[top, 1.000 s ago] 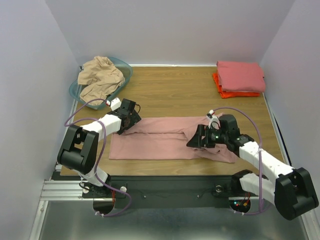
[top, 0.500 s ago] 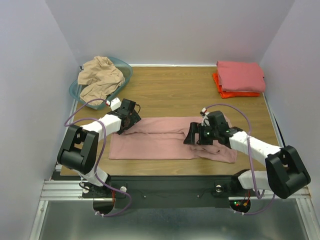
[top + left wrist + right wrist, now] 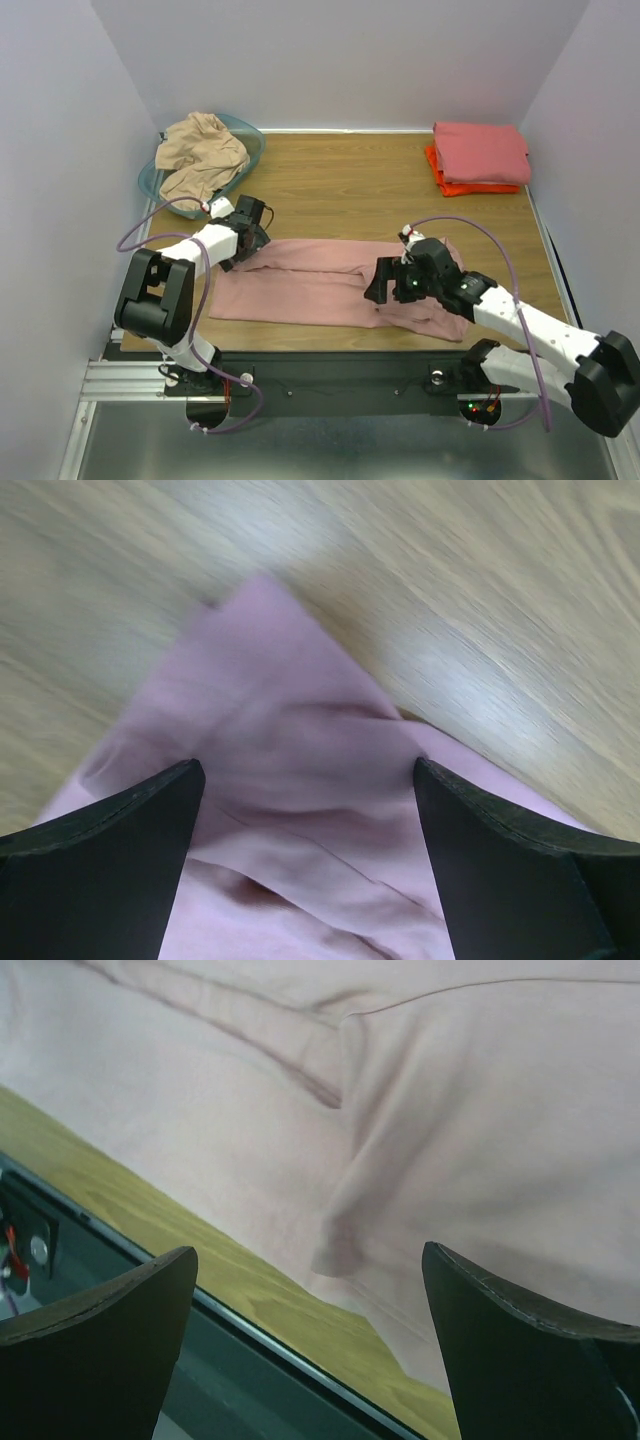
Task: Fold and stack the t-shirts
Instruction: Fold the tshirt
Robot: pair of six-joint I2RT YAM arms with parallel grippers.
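Overhead view: dusty pink t-shirt (image 3: 310, 285) lies flat on the wooden counter (image 3: 360, 190), long axis left to right, near the arms. Left gripper (image 3: 238, 256) is at its far-left corner. Right gripper (image 3: 377, 290) is over its near edge, right of middle. Coral pink t-shirt (image 3: 480, 150) is stacked on the bright orange t-shirt (image 3: 450, 186) at far right. Tan-beige t-shirt (image 3: 200, 155) sits in the teal basket (image 3: 250, 145) at far left. Wood shows between.

Left wrist: jaws wide, nothing held; shirt corner lies between them, ahead.

Right wrist: jaws wide, empty; a raised crease at the shirt's near edge lies between them, counter lip at lower left. Judgement: the right gripper must drop before closing.
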